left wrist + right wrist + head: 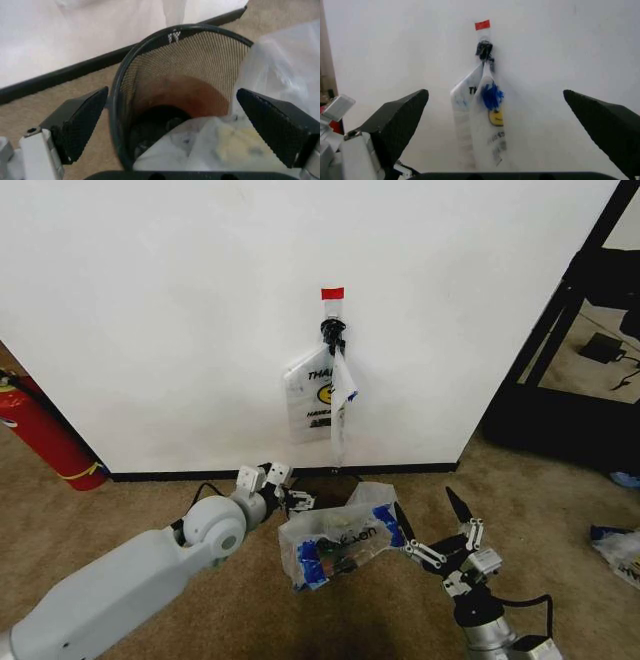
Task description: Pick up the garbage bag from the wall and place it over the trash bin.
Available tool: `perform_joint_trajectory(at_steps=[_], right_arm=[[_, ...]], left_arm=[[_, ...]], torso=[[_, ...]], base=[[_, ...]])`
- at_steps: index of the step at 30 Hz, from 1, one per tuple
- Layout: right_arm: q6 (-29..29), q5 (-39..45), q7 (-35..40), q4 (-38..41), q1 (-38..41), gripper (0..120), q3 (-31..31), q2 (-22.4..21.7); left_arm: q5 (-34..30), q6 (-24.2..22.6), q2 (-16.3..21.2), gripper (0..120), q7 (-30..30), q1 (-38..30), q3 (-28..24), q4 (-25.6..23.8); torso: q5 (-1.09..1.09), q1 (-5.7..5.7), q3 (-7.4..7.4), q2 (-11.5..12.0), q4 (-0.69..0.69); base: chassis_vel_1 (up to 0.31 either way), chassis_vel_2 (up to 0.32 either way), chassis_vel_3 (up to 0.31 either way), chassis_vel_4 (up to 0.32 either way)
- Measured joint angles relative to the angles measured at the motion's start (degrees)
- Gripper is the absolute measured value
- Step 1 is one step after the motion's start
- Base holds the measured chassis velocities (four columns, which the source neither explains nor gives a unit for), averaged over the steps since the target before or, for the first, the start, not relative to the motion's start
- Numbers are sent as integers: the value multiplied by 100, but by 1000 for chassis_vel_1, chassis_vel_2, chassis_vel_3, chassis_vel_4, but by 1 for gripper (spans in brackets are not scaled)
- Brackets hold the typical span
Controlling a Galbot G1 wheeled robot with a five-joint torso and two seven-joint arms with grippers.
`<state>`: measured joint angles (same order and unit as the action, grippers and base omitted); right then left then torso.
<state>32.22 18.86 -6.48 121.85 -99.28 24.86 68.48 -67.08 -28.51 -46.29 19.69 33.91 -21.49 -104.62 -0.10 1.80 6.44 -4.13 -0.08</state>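
A garbage bag [318,395] [487,123], translucent with black print, a yellow face and a blue patch, hangs from a small black hook [332,333] under a red tape strip [332,293] on the white wall [180,310]. On the carpet below, a second crumpled translucent bag [340,542] [280,63] lies over and into the black mesh trash bin [150,75], whose reddish base shows inside. My left gripper [298,502] [172,93] is open, straddling the bin's rim. My right gripper [428,515] [495,93] is open beside that bag, pointing at the wall.
A red fire extinguisher [45,430] leans at the wall on the far left. A black shelf frame [560,330] stands to the right. A small plastic item [615,545] lies on the carpet at the right edge. A black baseboard [200,475] runs along the wall.
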Motion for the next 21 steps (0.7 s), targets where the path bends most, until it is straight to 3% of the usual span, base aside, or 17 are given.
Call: perform_joint_trajectory(at_steps=[5, 11, 16, 21], right_arm=[[-28, -53, 138, 26, -9, 100, -19, -5], [-34, -87, 262, 39, -25, 100, -23, -12], [-80, -135, 370, 39, 44, 100, -84, -12], [-118, -136, 431, 39, 68, 100, -91, -31]], left_arm=[[-305, -151, -257, 99, 17, -275, -156, 634], [-505, -542, -387, 92, 20, -455, -239, 951], [-534, -965, -429, 69, 12, -500, -261, 1019], [-549, -1082, -444, 54, 35, -451, -215, 1043]], torso=[[-1, 0, 0, 0, -1], [0, 0, 0, 0, -2], [0, 0, 0, -1, -1], [0, 0, 0, -1, -1]], base=[[0, 0, 0, 0], [0, 0, 0, 0], [0, 0, 0, 0], [0, 0, 0, 0]])
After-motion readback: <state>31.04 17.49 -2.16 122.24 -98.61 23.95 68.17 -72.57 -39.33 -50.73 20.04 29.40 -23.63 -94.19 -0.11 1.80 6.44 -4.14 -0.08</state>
